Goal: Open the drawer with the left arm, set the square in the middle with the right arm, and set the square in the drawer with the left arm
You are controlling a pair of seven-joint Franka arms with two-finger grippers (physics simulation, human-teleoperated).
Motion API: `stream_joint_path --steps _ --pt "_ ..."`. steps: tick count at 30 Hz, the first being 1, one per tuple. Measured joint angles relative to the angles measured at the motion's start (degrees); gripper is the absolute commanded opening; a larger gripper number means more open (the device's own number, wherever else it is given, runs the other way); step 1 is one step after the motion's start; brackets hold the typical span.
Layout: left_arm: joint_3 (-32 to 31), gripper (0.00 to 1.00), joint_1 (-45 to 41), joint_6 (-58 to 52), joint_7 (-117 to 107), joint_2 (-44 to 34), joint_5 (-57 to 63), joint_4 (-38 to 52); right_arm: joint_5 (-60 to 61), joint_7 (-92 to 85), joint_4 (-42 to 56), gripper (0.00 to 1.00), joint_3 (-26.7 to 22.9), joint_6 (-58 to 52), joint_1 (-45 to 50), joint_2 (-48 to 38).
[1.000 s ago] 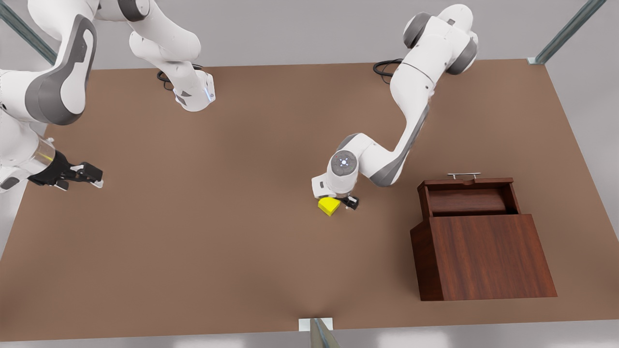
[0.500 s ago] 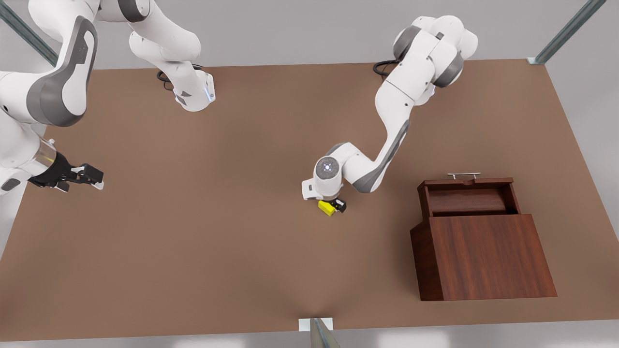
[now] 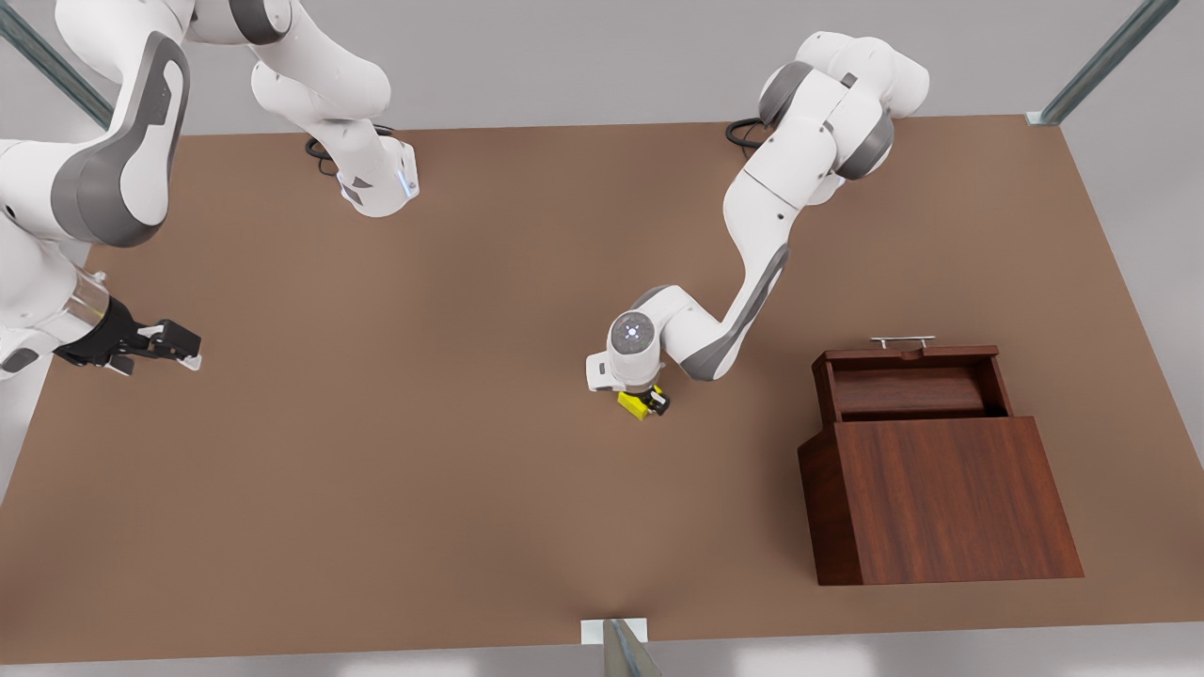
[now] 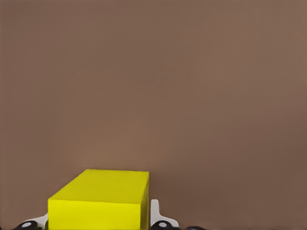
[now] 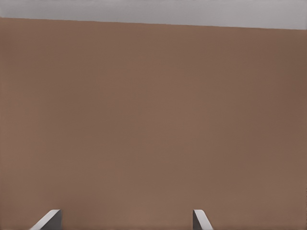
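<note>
Yellow square in the left gripper's fingers, mid-table.

The square [image 3: 636, 402] sat low at the tabletop [image 3: 423, 451] in the middle, the left gripper [image 3: 647, 401] closed against its sides. The drawer [image 3: 908, 381] stood pulled open, well apart toward the front view's right. At the front view's left the right gripper [image 3: 174, 346] waited, fingers [image 5: 48, 219] spread wide, holding nothing.

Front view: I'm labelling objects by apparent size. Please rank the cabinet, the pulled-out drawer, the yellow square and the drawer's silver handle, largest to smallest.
1. Cabinet
2. Drawer
3. and 4. Silver handle and square: not ranked. The handle is long but thin, and the left gripper covers part of the square.
</note>
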Motion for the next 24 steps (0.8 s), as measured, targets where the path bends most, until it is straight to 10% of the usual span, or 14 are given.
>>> stream_joint_path --steps 9,18,24 --pt "0.0 0.74 0.1 -0.5 0.2 -1.2 0.4 0.4 -0.1 0.0 0.1 1.0 0.0 0.0 0.1 0.0" --pt "1.1 0.76 1.2 -22.5 12.6 -19.6 -3.1 0.2 -0.1 0.0 0.5 1.0 0.0 0.0 -0.1 -0.1" --pt "17.0 0.76 1.4 -28.8 41.8 -25.6 -10.6 -0.1 -0.1 0.0 0.5 1.0 0.0 0.0 0.1 -0.1"
